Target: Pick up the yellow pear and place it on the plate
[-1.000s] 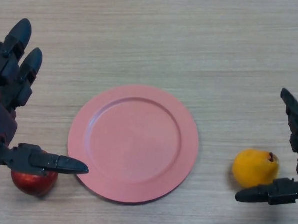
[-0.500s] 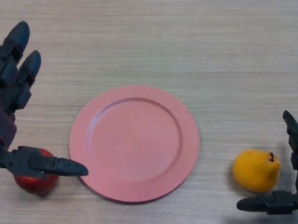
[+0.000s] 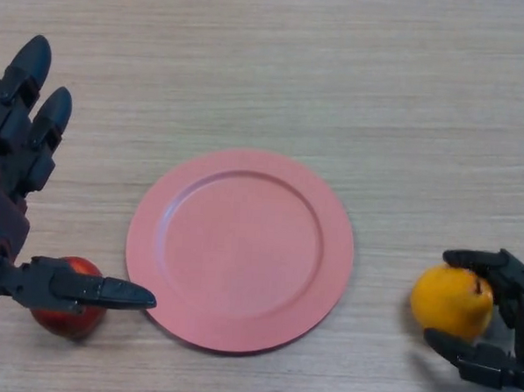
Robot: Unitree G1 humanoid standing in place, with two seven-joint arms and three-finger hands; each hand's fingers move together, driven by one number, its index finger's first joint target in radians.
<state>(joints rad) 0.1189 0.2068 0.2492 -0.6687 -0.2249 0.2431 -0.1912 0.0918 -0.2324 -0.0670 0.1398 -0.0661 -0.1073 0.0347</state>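
The yellow pear (image 3: 451,301) lies on the wooden table at the right, its stem pointing right. My right hand (image 3: 507,323) has its fingers curled over the pear's top and its thumb under the near side, so it is shut on the pear. The pink plate (image 3: 240,247) sits in the middle of the table with nothing on it. At the left edge my left hand (image 3: 12,187) is open, fingers straight and pointing away, thumb stretched toward the plate.
A red apple (image 3: 63,309) rests on the table under my left thumb, just left of the plate's near rim. Bare wooden tabletop (image 3: 339,68) stretches across the far side.
My right hand's fingers, straight and apart from the pear before, have curled down over it and the thumb has closed in beneath. The left hand has barely moved.
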